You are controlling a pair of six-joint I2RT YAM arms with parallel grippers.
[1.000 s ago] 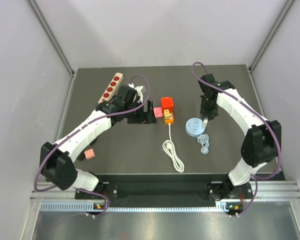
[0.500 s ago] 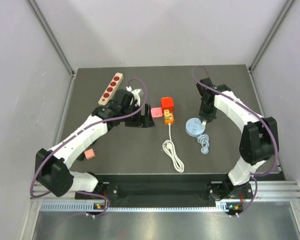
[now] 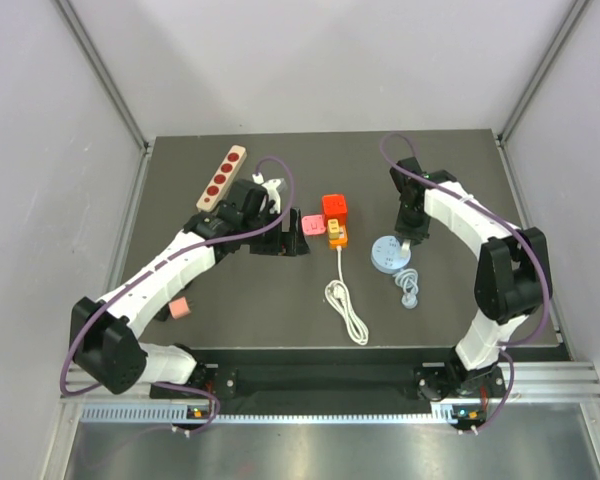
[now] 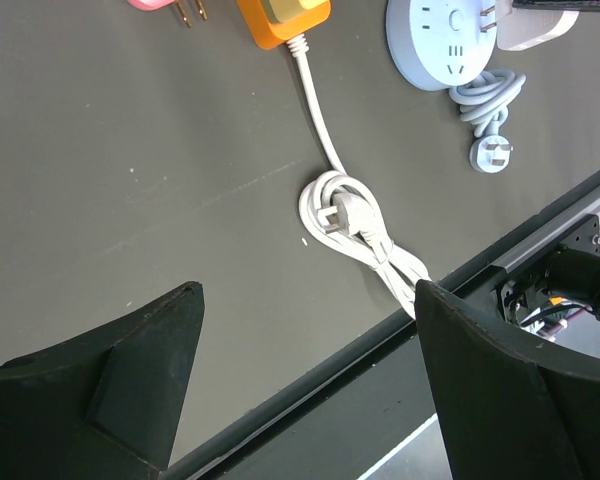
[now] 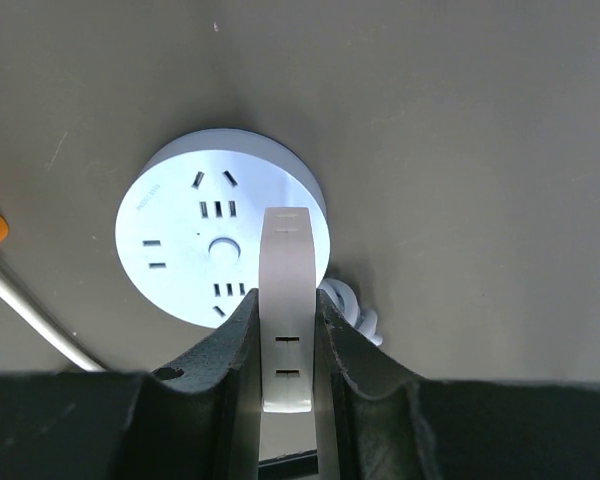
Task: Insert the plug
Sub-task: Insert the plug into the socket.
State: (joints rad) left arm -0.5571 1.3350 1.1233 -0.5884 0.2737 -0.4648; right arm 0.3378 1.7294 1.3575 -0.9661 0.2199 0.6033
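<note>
While both arms reach over the dark table [image 3: 450, 180], I read the plug [image 3: 334, 206] as the white block at the round pale-blue socket hub. I cannot tell whether it is seated in a socket. The right gripper holds it.

Left gripper [image 4: 308, 290]: the jaws stand wide apart and hold nothing. In the top view it sits left of the plug, just beside a pink plug [image 3: 312, 222]. Its wrist camera looks between the fingers [image 4: 130, 400] at the strip's white cord [image 4: 355, 225], which lies coiled on the table near of the strip.

Right gripper [image 5: 286, 300]: the jaws are narrow and clamped on the plug, a white adapter block [image 5: 285, 250]. The block is over the right rim of the round pale-blue socket hub [image 5: 220, 240], right of the power strip. I cannot tell whether block and hub touch. The hub's own cord and plug [image 3: 409, 285] lie just near of it.

A wooden strip with a row of red sockets [image 3: 220, 178] lies at the far left. A small pink block [image 3: 180, 307] lies at the near left, beside the left arm.
</note>
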